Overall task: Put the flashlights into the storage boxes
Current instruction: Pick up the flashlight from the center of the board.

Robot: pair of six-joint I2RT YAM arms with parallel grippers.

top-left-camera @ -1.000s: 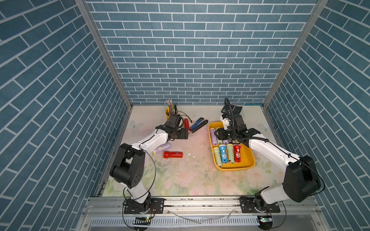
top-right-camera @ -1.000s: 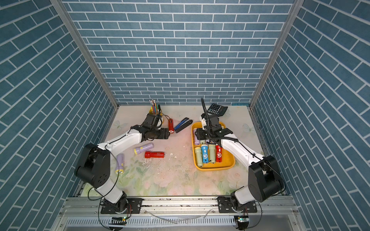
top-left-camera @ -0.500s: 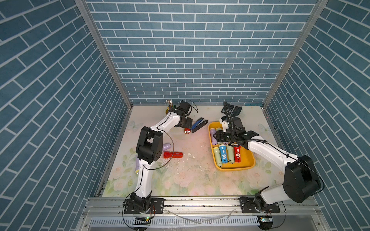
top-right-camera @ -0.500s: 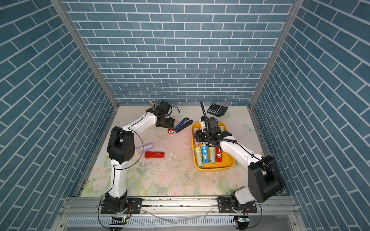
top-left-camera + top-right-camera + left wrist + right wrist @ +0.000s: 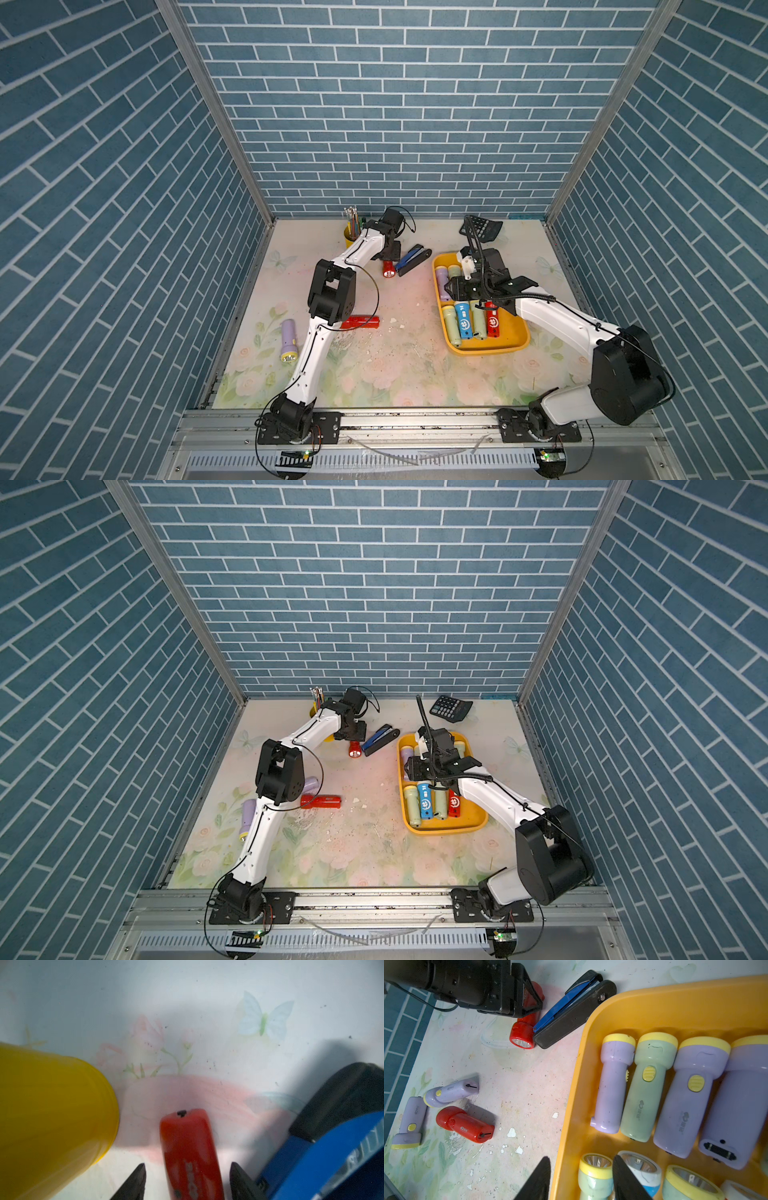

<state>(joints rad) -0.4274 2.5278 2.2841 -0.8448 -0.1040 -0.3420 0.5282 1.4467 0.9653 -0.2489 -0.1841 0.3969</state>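
Left gripper [image 5: 186, 1164], jaws unclenched, straddles a red flashlight [image 5: 388, 270] beside the stapler [image 5: 411, 259], near the yellow tray [image 5: 511, 334]. Right gripper [image 5: 581, 1158], spread and empty, hangs over the tray's rim and its stowed flashlights [image 5: 648, 1086]. 3 loose flashlights [image 5: 465, 1124] lie well apart from the tray.

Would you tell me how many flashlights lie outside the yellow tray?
4. One red flashlight lies beside the stapler, between the fingers of the left gripper; another red flashlight and two lilac flashlights lie farther toward the front left. Arms may hide more.
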